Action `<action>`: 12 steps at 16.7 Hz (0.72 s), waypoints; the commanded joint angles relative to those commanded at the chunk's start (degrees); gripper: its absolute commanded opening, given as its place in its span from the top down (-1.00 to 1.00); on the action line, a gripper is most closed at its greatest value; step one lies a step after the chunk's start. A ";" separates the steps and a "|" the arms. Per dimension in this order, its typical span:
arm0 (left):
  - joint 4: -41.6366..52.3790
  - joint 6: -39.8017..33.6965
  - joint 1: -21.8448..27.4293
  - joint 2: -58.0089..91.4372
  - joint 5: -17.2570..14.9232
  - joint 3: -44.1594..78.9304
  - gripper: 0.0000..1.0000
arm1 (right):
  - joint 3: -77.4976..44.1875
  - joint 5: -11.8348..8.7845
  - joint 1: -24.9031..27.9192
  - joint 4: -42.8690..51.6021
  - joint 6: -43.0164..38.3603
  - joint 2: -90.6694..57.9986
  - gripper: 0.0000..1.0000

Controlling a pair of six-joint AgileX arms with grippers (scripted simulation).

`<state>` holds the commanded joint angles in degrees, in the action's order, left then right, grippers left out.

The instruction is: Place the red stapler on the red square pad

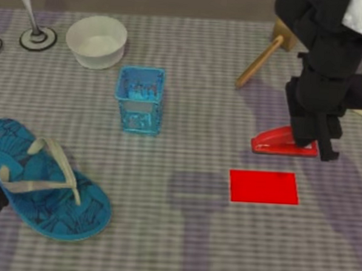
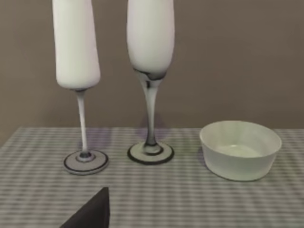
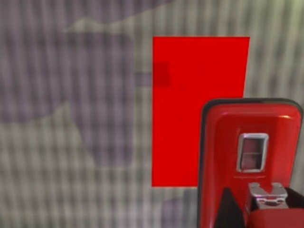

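Right gripper (image 1: 314, 142) closed on red stapler (image 1: 276, 142), stapler just beyond red square pad (image 1: 264, 187), not on it. Left gripper unseen, arm parked by blue sandal (image 1: 45, 180).

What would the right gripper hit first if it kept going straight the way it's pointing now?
Probably the red stapler: the right gripper points down onto its right end, short of the red square pad. Contact can't be confirmed.

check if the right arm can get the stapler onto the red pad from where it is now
Probably yes. The right claw is at the glossy red wedge-shaped stapler, and the flat red square pad lies close in front with bare cloth between.
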<state>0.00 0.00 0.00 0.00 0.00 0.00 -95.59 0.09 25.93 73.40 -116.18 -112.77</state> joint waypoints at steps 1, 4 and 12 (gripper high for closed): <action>0.00 0.00 0.00 0.00 0.00 0.00 -1.00 | 0.00 0.00 0.00 0.00 0.00 0.00 1.00; 0.00 0.00 0.00 0.00 0.00 0.00 -1.00 | 0.03 0.08 -0.29 -0.28 0.00 -0.27 1.00; 0.00 0.00 0.00 0.00 0.00 0.00 -1.00 | 11.82 -0.02 1.17 -17.58 -1.34 -5.17 1.00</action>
<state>0.00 0.00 0.00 0.00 0.00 0.00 -83.77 0.07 27.10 55.82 -117.51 -117.94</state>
